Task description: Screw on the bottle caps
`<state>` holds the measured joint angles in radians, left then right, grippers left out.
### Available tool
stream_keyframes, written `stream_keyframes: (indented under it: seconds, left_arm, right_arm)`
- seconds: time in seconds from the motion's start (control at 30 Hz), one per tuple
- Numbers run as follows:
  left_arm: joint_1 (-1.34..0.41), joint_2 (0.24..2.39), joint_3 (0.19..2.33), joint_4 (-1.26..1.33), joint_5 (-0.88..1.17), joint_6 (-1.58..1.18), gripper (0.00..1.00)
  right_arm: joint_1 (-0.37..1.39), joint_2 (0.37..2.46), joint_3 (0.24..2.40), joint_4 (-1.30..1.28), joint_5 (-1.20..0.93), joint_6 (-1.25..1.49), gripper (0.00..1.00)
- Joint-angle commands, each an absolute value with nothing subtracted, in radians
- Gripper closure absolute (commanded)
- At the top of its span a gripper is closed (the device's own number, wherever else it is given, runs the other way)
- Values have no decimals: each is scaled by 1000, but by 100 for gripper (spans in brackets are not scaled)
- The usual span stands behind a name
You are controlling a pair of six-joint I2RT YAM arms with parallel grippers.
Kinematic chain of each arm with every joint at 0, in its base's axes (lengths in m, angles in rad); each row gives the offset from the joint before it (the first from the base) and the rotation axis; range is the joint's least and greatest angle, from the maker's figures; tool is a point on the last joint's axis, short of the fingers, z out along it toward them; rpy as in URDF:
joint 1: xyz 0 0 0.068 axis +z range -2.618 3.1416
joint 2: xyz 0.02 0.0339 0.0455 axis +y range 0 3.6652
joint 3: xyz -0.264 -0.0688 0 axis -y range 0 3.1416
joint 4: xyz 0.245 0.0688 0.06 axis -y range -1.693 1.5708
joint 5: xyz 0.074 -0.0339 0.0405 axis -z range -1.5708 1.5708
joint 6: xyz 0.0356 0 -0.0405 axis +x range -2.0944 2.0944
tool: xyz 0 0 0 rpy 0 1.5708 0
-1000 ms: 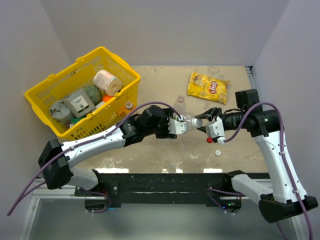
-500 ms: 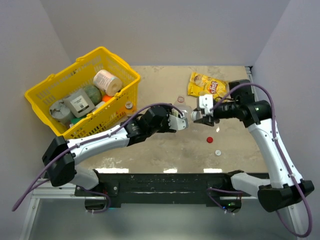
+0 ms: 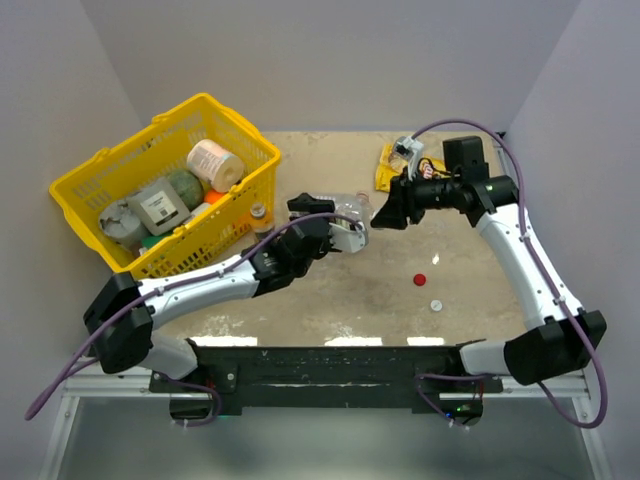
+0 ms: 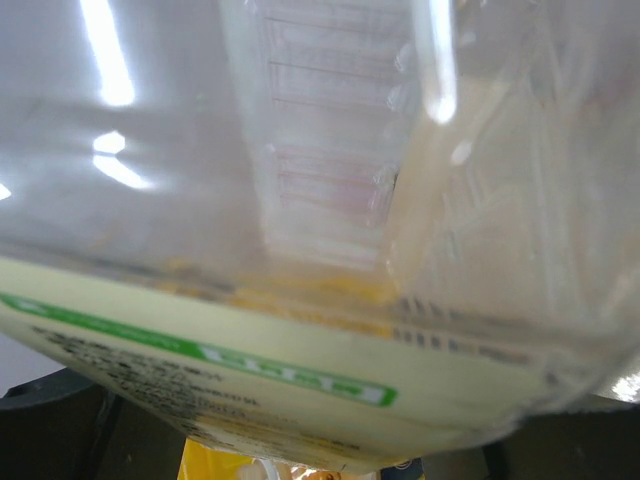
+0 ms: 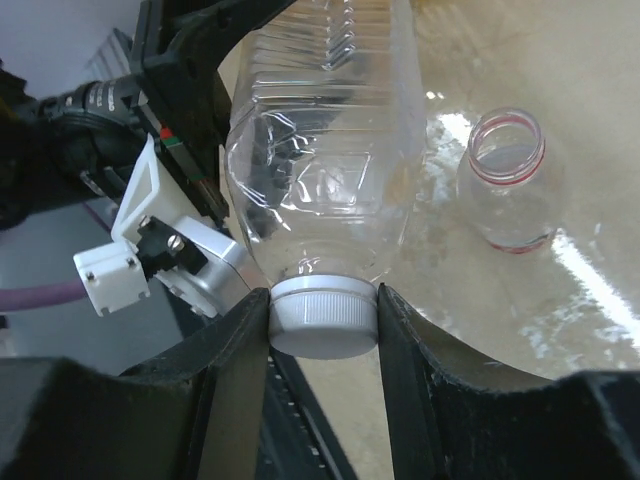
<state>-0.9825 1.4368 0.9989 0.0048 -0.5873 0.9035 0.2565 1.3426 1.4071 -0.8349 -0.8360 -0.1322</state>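
My left gripper is shut on a clear plastic bottle and holds it on its side above the table; the bottle's body and label fill the left wrist view. My right gripper is shut on a white cap that sits on this bottle's neck; in the top view the right gripper meets the bottle's mouth. A red cap and a second white cap lie loose on the table to the front right. An open bottle with a red neck ring stands on the table.
A yellow basket full of groceries stands at the back left, with a small bottle beside it. A yellow snack bag lies at the back right, partly under my right arm. Grey walls close in three sides.
Both grippers and the bottle have moved toward the back of the table. My right arm has swung round to the far side, its gripper staying at the bottle's mouth.
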Motion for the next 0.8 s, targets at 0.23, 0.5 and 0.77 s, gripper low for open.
stream_keyframes:
  seconds: [0.23,0.5,0.77]
  left_arm:
    - [-1042,1353,900,420,-488,1048,100]
    - [-1000,1322,926,249,-485,928,100]
    - [-957,1278,986,-47,-298,739,100]
  right_arm:
    - [284,1476,1428,-819,-1140,282,69]
    - [210,1483,1592,-935,-1101,140,1]
    - [-41,1708,2181,-1443,-1068,-501,1]
